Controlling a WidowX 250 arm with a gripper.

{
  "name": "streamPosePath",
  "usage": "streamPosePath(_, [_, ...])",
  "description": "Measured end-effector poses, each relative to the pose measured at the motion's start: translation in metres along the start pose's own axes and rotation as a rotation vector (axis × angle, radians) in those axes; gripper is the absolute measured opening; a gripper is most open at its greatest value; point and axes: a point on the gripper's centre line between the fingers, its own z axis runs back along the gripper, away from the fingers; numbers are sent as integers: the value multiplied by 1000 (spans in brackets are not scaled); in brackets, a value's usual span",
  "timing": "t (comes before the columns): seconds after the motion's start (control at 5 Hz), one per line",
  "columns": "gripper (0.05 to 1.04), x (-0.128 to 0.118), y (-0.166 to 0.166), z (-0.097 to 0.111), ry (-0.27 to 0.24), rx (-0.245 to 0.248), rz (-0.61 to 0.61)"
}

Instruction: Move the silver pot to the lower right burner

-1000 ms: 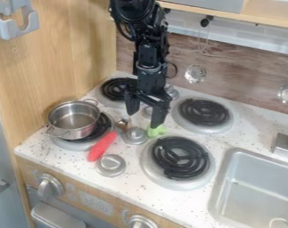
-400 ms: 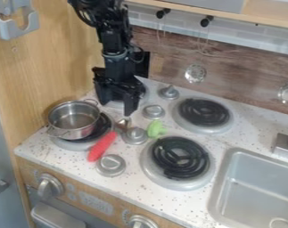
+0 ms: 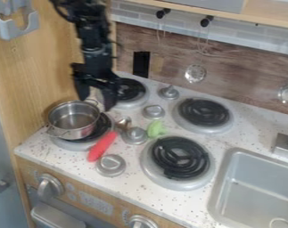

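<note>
The black gripper [image 3: 95, 100] hangs open over the left side of the stove, just above and beside the back rim of the silver pot, with nothing between its fingers. The silver pot [image 3: 73, 120] stands upright, partly on the lower left burner [image 3: 99, 129] and partly past its left side, its two small handles at front and back. The lower right burner [image 3: 180, 157], a black coil in a silver ring, holds nothing.
A red-handled utensil [image 3: 102, 146] lies between pot and knobs, by a silver knob [image 3: 111, 165]. A green object [image 3: 156, 129] lies behind the lower right burner. The sink [image 3: 259, 187] is at right; a wooden wall [image 3: 26, 75] stands left of the pot.
The gripper has moved left and slightly up, from above the middle of the stove to beside the pot's back rim. The pot has stayed in place.
</note>
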Motion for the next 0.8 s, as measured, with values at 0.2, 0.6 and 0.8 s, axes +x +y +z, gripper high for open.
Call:
streamPosePath(0.2, [999, -1, 4, -25, 47, -15, 8])
streamPosePath(0.6, [774, -6, 7, -62, 133, -42, 11])
streamPosePath(0.8, [453, -6, 7, -62, 135, -38, 7])
